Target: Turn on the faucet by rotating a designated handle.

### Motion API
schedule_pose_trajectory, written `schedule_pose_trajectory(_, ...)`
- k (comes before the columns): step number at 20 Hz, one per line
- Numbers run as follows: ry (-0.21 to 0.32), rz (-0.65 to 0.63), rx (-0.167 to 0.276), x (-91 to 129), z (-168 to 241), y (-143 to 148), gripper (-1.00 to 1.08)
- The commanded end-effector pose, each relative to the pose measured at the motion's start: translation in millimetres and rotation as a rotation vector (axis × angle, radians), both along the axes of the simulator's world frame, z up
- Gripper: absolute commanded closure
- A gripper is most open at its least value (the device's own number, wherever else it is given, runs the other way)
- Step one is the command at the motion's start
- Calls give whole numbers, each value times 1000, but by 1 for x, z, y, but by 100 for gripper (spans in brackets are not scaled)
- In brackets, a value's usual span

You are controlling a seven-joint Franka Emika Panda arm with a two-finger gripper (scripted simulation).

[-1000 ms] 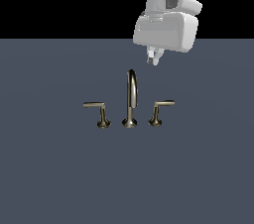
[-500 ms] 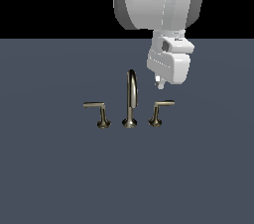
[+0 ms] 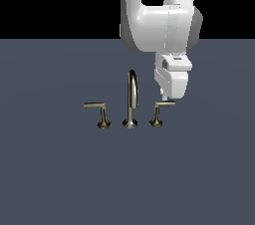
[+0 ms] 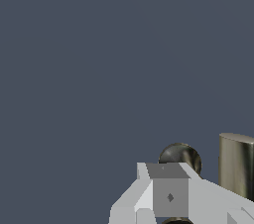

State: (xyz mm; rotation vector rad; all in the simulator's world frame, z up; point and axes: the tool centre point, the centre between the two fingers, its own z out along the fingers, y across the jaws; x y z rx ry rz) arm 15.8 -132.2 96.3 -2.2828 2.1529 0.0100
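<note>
Gripper (image 3: 167,100): I see it just above the handle's bar end; whether open or closed, I cannot tell.
Handle (image 3: 159,113): brass lever, bar pointing to exterior view's right.
Spout (image 3: 131,99): tall arch, beside it.
Other lever (image 3: 98,113): mirrored, well apart.
Floor (image 3: 60,169): flat grey.

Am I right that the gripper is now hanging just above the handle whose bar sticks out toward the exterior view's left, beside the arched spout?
Not quite. In the exterior view the gripper hangs over the handle whose bar points toward that view's right. The left-pointing handle sits on the far side of the spout, with nothing above it.
</note>
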Motion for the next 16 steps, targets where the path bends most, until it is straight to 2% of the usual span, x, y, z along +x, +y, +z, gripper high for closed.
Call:
schedule_pose_trajectory(1,-2,-16,-6,1,-4,-2,108)
schedule_pose_trajectory(7,-1,-18,-7,1,-5,-3,108)
schedule_pose_trajectory(16,-2,-18,-7,-31,-6,-21,108)
